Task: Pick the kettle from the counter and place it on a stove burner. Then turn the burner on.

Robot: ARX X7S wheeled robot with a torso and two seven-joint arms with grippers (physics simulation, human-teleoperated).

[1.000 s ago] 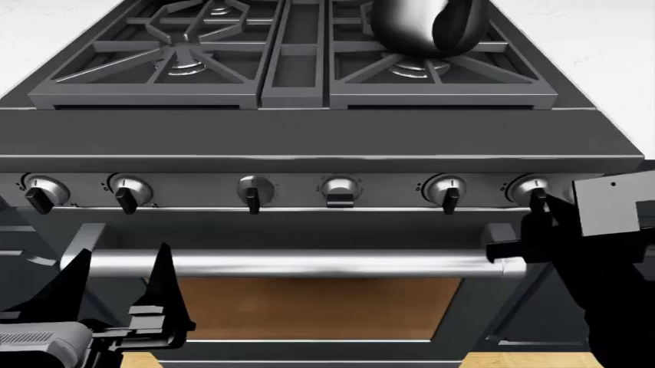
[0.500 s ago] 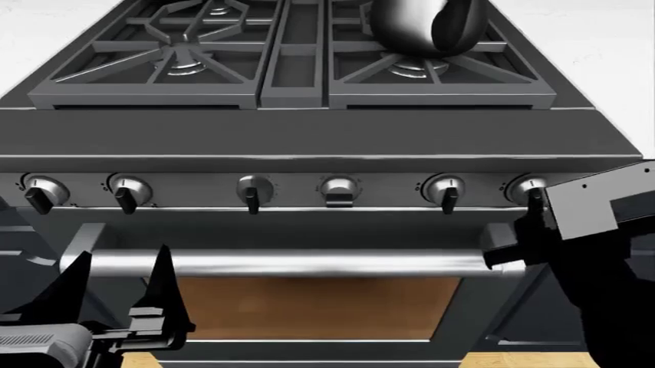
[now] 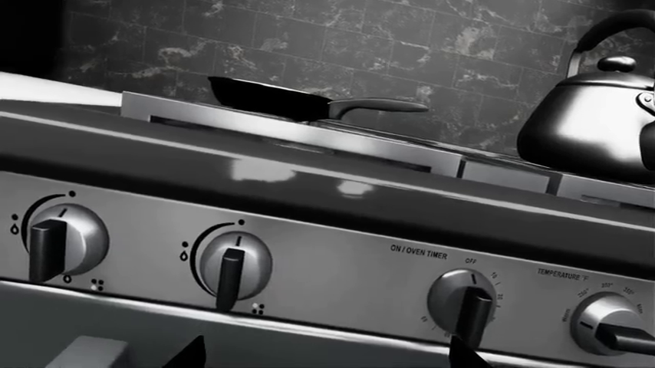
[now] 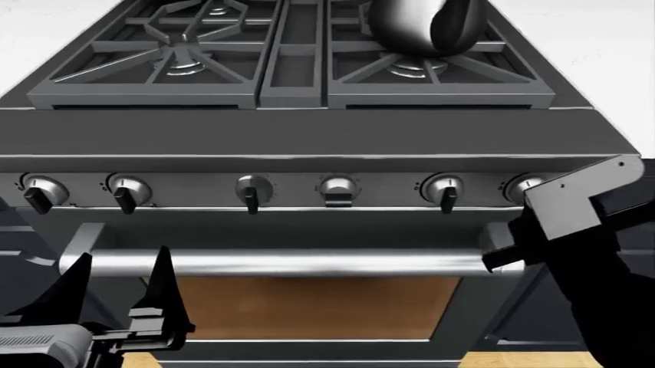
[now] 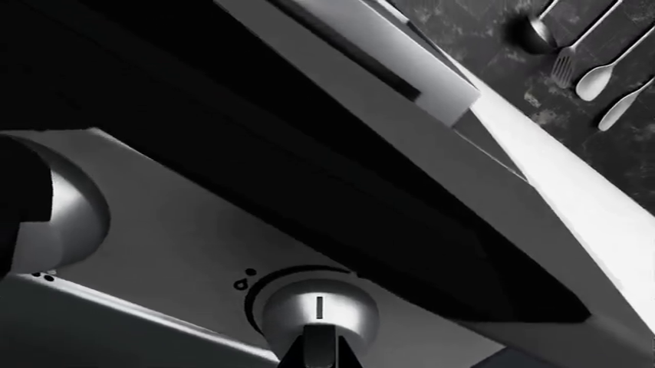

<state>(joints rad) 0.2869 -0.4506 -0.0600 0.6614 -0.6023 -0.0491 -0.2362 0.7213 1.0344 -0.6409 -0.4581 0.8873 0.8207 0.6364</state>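
The dark-chrome kettle (image 4: 415, 23) (image 3: 594, 123) stands on the front right stove burner (image 4: 409, 69), on its grate. White counter (image 4: 614, 46) (image 5: 573, 176) runs to the right of the stove. My right gripper (image 4: 530, 198) (image 5: 319, 349) is at the rightmost control knob (image 4: 522, 184) (image 5: 317, 307). Its two fingertips sit close on either side of the knob's black tab, which points down. My left gripper (image 4: 123, 257) (image 3: 327, 341) hangs open low in front of the oven door, holding nothing.
A row of several knobs (image 4: 253, 189) crosses the front panel, above the oven's steel handle bar (image 4: 287, 263). A flat black pan (image 3: 271, 96) rests on a back left burner. Spoons and a fork (image 5: 573, 46) hang on the dark tiled wall.
My right gripper has risen a little and rolled at the rightmost knob, now covering its tab in the head view. Left arm and kettle have not moved.
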